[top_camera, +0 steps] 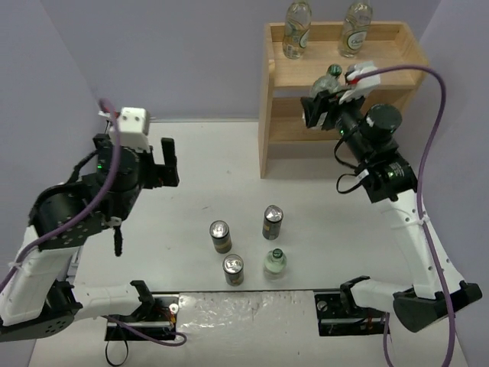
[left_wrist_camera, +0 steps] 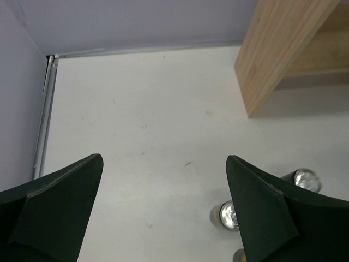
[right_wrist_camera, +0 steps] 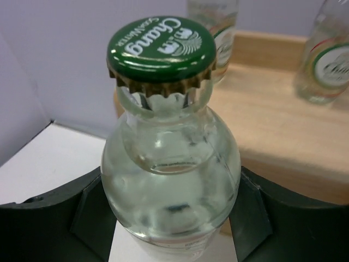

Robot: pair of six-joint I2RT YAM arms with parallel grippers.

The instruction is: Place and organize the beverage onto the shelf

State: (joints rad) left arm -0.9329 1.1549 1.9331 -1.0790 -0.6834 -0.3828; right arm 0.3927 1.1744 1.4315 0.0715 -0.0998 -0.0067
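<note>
The wooden shelf [top_camera: 397, 53] stands at the back right, with two clear bottles [top_camera: 297, 30] [top_camera: 355, 29] upright on its top tier. My right gripper [top_camera: 319, 105] is shut on a third green-capped bottle [top_camera: 330, 76], held upright in the air at the shelf's front. In the right wrist view this bottle [right_wrist_camera: 170, 164] fills the space between the fingers [right_wrist_camera: 49, 218]. Three dark cans [top_camera: 220, 235] [top_camera: 273, 222] [top_camera: 234, 269] and one bottle [top_camera: 274, 264] stand on the table. My left gripper [top_camera: 164, 162] is open and empty above the table's left side.
The left wrist view shows the shelf's side panel [left_wrist_camera: 278, 49], two can tops [left_wrist_camera: 229, 215] [left_wrist_camera: 305, 180] at the lower right, and a metal strip [left_wrist_camera: 43, 125] along the left wall. Purple walls close in the table.
</note>
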